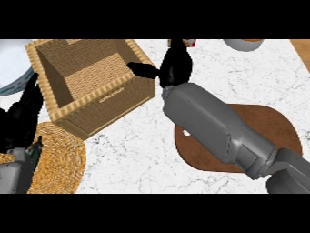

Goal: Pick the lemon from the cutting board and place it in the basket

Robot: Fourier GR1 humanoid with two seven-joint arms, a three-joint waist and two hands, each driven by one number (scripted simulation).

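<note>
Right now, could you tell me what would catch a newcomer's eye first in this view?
The big woven basket at upper left, with the right robot hand stretched out beside its right rim on a long grey forearm. That forearm crosses a brown cutting board at right. The left robot hand rests open at the left edge, over a round straw mat.

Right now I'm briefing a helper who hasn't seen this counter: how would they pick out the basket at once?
Start from the white marble counter and look to its upper left part. There stands the basket, a square, deep, open-topped box of tan weave. Unlike the flat round woven mat below it and the smooth white bowl on its left, it has tall straight walls.
</note>
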